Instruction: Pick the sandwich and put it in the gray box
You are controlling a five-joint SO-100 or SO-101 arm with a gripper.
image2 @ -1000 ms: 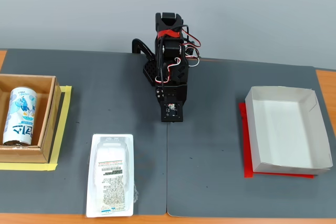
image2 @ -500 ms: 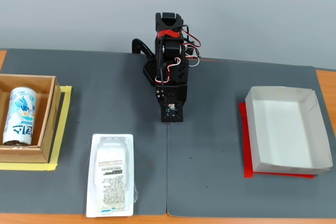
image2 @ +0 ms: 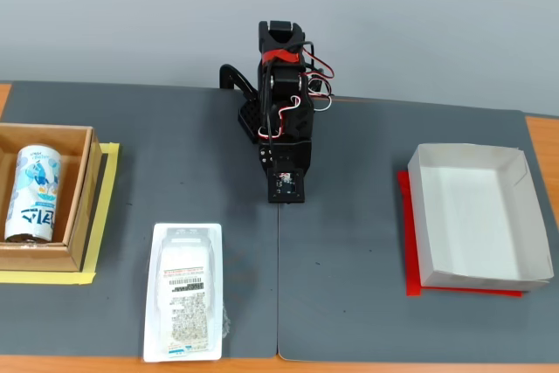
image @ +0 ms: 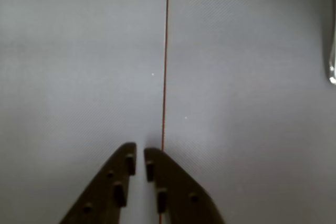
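Observation:
The sandwich (image2: pixel 183 293), a flat white and clear plastic pack with a printed label and barcode, lies on the dark mat at the front left in the fixed view. The gray box (image2: pixel 467 154), a shallow pale open tray, stands empty at the right on a red sheet. My arm is folded at the rear middle, with the gripper (image2: pixel 286 196) pointing down at the mat, apart from both. In the wrist view the gripper (image: pixel 140 151) has its two dark fingers nearly touching, with nothing between them. Neither the sandwich nor the box shows clearly there.
A brown box (image2: pixel 86 198) on yellow tape at the left holds a white-blue can (image2: pixel 33 192). A seam between the mats (image2: pixel 279 286) runs forward from the arm; it is the thin red line (image: pixel 165 66) in the wrist view. An unidentified pale edge (image: pixel 332 61) shows at that view's right border.

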